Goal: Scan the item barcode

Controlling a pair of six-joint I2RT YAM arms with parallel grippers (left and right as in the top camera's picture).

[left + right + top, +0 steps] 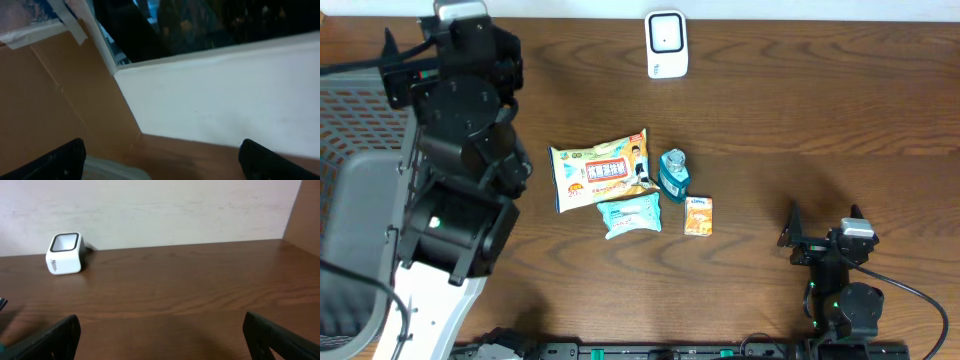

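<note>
Near edge, right side: right hand [160, 326] low over the worktop [800, 120], jaws spread wide, nothing between them. It faces the far wall, with bare wood in front of it.

Left side: the left arm stands tall over the mesh basket [360, 110]. The left hand [161, 148] is also wide and empty. Its camera sees mostly cardboard and white wall, no item. Can't tell exactly how high it sits above the basket.

Mid worktop, four candidate items lie in a loose cluster, none held:
- snack packet [602, 172], the biggest, on the left of the group
- teal wipes pack [629, 215], just beside the packet's near edge
- blue-green bottle [673, 172], touching or nearly touching the packet's right end
- small orange box [698, 215], near the bottle, on the side closest to the right hand

Can't tell which one is meant for scanning. No barcode is readable on any of them.

Far edge, centre: the white scanner [666, 44] sits by the wall, window facing into the room, well apart from the cluster.

Progress, my read: basically at the start. Nothing is picked up and nothing is near the scanner. Left to do: pick an item, grasp it, carry it to the far edge, and turn its barcode to the scanner window. The right hand looks the likelier one to go, since it's nearer the group.
</note>
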